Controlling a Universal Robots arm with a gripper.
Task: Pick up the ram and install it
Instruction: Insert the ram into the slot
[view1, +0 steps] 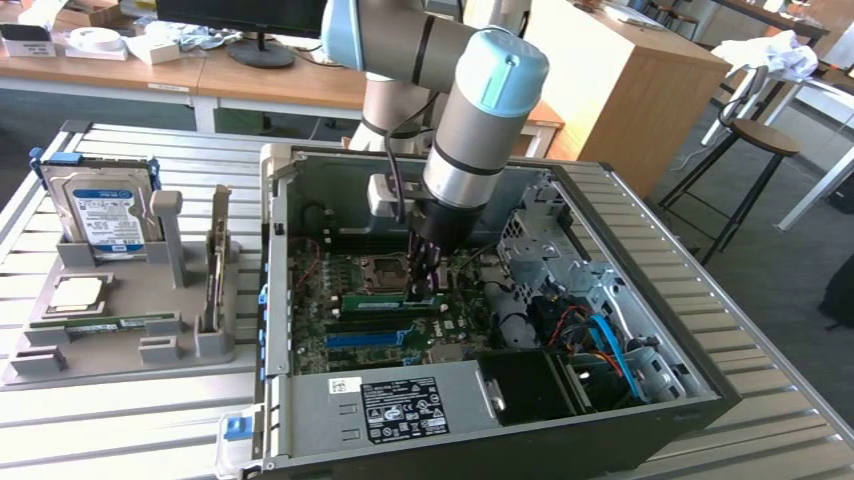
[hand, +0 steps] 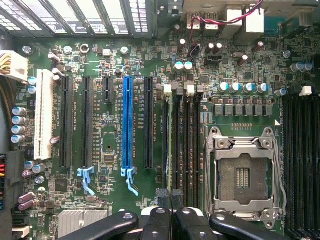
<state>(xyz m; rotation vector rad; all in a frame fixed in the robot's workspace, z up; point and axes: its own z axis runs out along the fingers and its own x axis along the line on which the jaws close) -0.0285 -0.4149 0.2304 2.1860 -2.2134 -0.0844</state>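
**Status:** Arm is reaching down into the open case (view1: 694, 400), centre of the exterior frame. Gripper (view1: 424, 292) is low over the board (view1: 334, 290), just beside the CPU socket (hand: 245, 175).

**Pincer:** Fingers (hand: 157, 222) are together with no gap showing. The tips sit at the end of the ram (view1: 387, 300) toward the exterior view's right. Cannot tell whether they pinch its edge or only press on top.

**Ram:** It lies level and low among the memory slots (hand: 187, 145), long side running across the exterior view and off the tray. It is between the CPU socket and the blue slot (hand: 127, 125), parallel to both.

**Done, per pics:**
- Pick-up complete.
- Stick carried to the board and lined up w/ a slot.
- It appears at least partly entered.

**Open items:**
- Full seating not confirmed. Latch position at the slot ends is too small to read.
- Gripper not withdrawn from the stick.

**Other:** A spare stick (view1: 107, 325) lies flat in the tray (view1: 120, 362) at the exterior view's left, well apart from the case. It sits below the hard drive (view1: 107, 215) in frame and is untouched.

**Judgement:** Task is at the final insertion stage, approx. most of the way through. Install is not verifiable as finished.
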